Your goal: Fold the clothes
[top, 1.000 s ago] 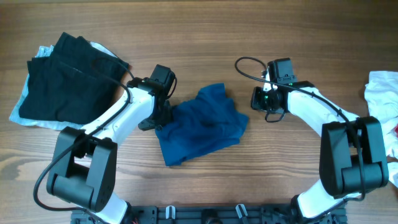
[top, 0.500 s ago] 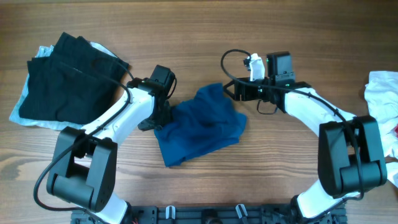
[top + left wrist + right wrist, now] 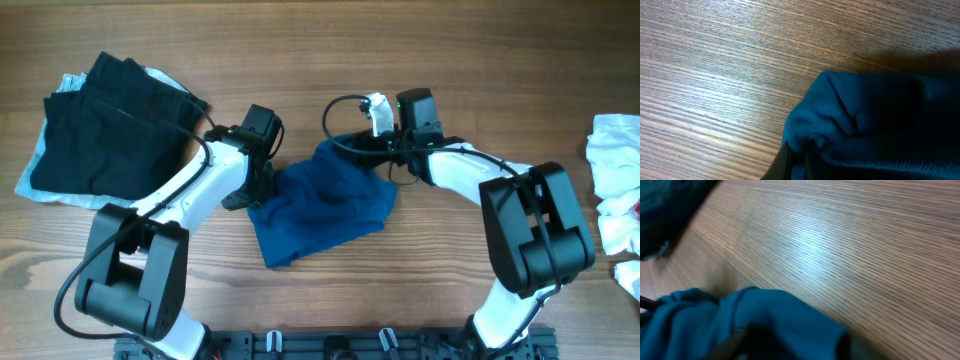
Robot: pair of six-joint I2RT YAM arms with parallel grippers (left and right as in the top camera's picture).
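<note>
Brown wood-grain bench (image 3: 500, 60), seen from above. At its middle, crumpled into a rough slanted patch: large plain deep-blue cloth garment (image 3: 320, 205), fine knit, no print, with a raised ridge along the far edge and a loose corner towards the near left. Far left: stack of black cloth (image 3: 100, 130) lying on a pale blue piece (image 3: 30, 180). Right edge: white-and-red cloth (image 3: 615, 165), well apart from the work.

Left tool (image 3: 242, 197) clamped tight on the garment's left edge, with a small bunch of fabric pinched between its tips. Right tool (image 3: 350, 145) down at the far edge, touching the blue cloth. Its tips stand apart, with no fabric caught yet; cannot tell from either view exactly how wide, nor whether they are closing.

Judged step: winning a second hold so as to spread the garment flat before any fold. To do it well:
- Take 1 layer at a hem or corner, not a bunch.
- Confirm the pinch before lifting.
- Draw the 2 holds apart, low over the bench, until taut and smooth.
- Keep clear of the black stack.

Probably limp and slippery in handling, so likely to sag between holds.
</note>
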